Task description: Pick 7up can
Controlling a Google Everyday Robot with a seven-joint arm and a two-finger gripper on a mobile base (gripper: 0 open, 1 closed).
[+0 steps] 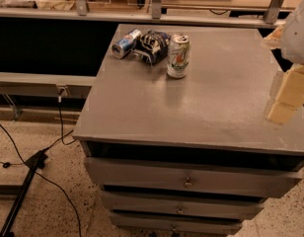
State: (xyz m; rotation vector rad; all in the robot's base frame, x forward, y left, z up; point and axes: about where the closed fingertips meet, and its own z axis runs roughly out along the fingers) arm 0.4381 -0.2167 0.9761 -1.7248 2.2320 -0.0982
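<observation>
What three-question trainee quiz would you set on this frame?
1. True or false: the 7up can stands upright on the cabinet top.
2. What lies between the 7up can and the blue, silver and red can? A) a dark snack bag B) a cup C) nothing
3. Short answer: where is the gripper relative to the 7up can?

Key
1. True.
2. A: the dark snack bag sits between the two cans.
3. At the right edge of the view, over the cabinet's right side, well apart from the 7up can and not touching it.
</observation>
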